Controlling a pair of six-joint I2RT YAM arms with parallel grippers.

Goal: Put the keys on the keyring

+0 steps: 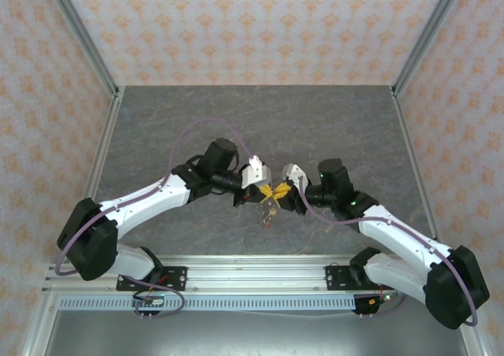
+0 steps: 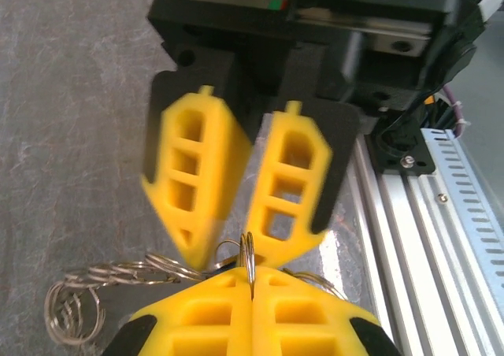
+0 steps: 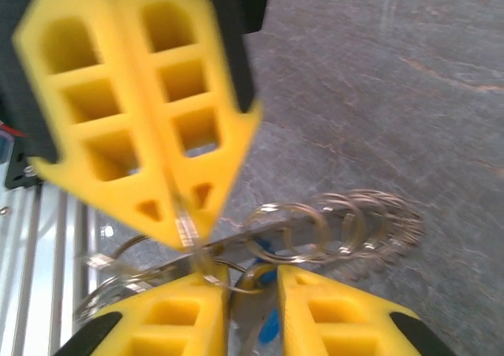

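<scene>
Our left gripper pinches the keyring by one thin loop. The right gripper stands spread just beside that ring. We judge it light, springy and slippery: grip a loop edgewise.

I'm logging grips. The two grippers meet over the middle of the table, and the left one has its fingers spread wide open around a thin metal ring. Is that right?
Not quite. The left gripper is not spread open. Its fingers are shut, pinching the thin metal ring between them. The left wrist view shows this. The rest holds.
</scene>
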